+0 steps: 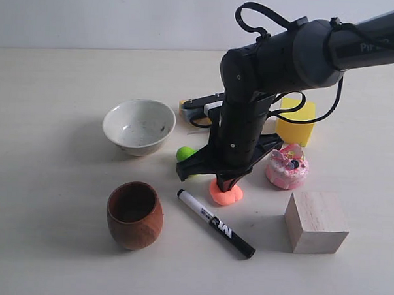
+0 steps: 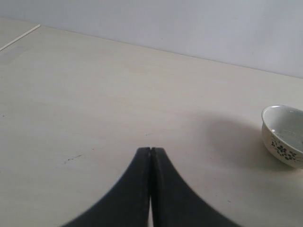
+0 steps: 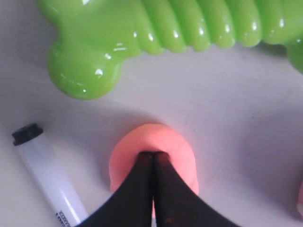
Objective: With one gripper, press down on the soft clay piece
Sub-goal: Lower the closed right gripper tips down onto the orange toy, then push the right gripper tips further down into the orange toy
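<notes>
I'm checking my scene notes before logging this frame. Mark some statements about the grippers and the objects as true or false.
1. The right gripper has its fingers shut, tips on the soft clay piece. True.
2. The marker lies inside the white bowl. False: it lies on the table, between the brown cup and the wooden block.
3. The left gripper is open. False: its fingers are shut, with nothing between them.
4. A green toy lies on the table near the soft clay piece. True.
5. The wooden block sits on the pink toy cake. False: they stand apart on the table.
</notes>
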